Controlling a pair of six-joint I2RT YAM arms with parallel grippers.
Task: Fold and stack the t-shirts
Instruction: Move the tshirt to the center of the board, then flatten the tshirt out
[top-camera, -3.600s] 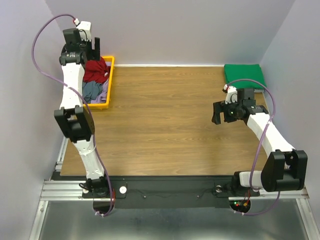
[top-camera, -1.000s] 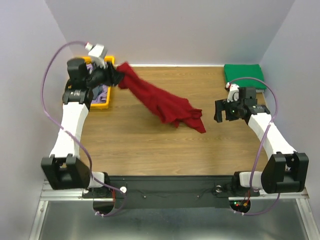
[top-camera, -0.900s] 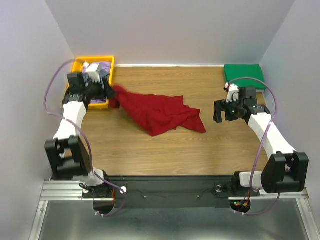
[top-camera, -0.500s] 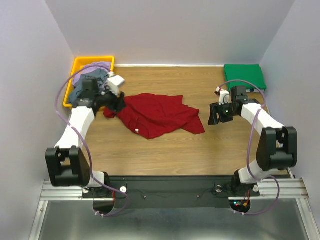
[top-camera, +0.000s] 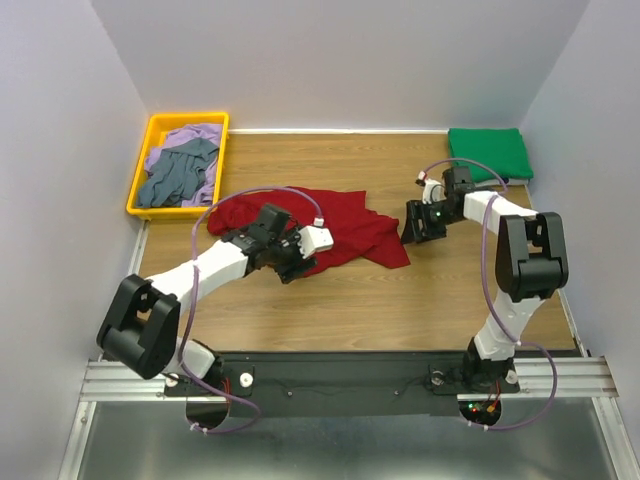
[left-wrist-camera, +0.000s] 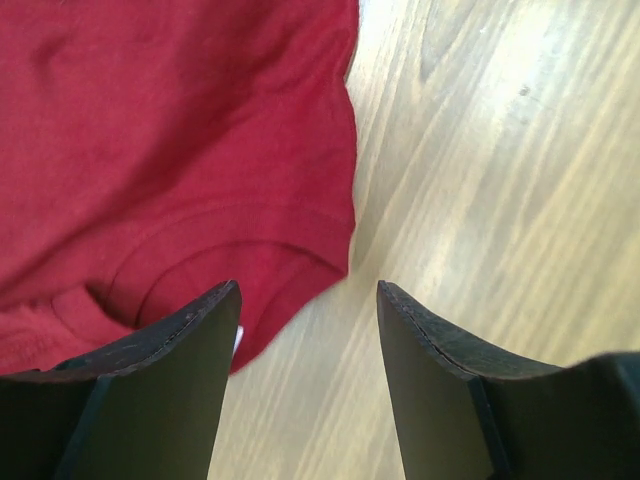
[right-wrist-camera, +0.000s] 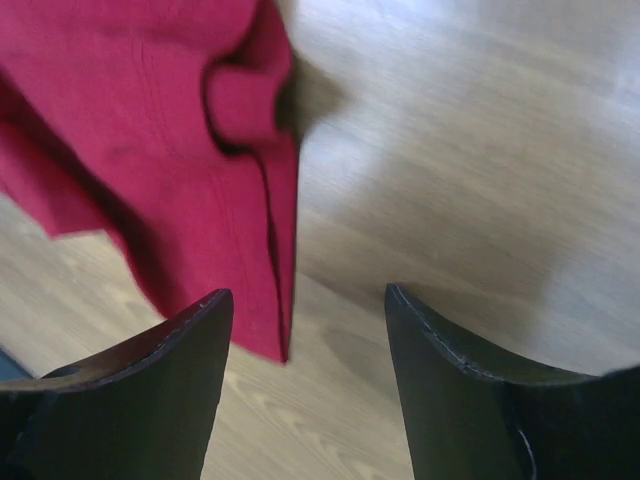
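Since a second ago the left gripper (left-wrist-camera: 307, 295) has let the dark red t-shirt (top-camera: 345, 225) drop and swung to its near edge, jaws apart and empty above a curved seam. The right gripper (right-wrist-camera: 307, 293), likewise apart and empty, has closed in on the shirt's right corner. That shirt lies crumpled mid-table (top-camera: 400, 300), the green t-shirt (top-camera: 488, 150) folded at the far right corner; closing on bunched folds would likely pinch several layers and lift it twisted.
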